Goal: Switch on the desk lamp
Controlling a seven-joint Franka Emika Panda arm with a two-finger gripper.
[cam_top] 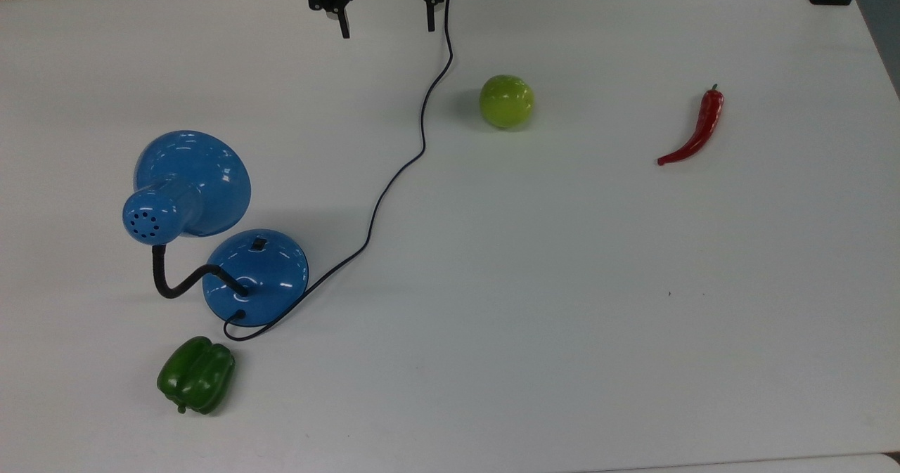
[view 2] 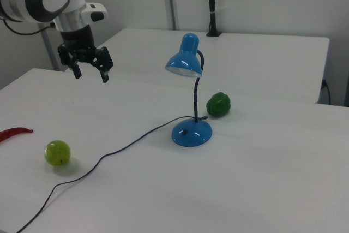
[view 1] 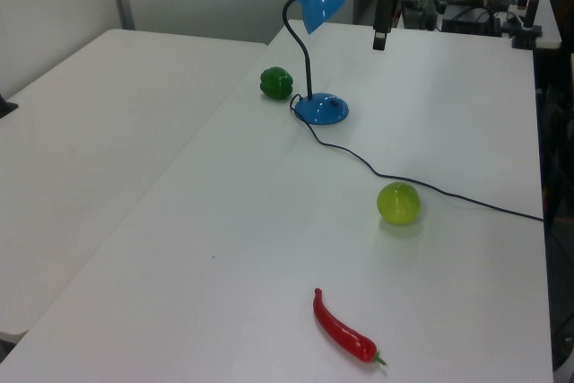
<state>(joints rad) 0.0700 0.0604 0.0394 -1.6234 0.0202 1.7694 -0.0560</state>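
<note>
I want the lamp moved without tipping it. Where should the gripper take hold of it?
Judging by its pose, grip the desk lamp low on its upright black neck, coming in level from the right view's left: the domed base looks too wide and glossy.

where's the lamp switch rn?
The switch is on top of the lamp base, on the top view's left of the table, facing away from the green pepper and well clear of the open gripper.
</note>
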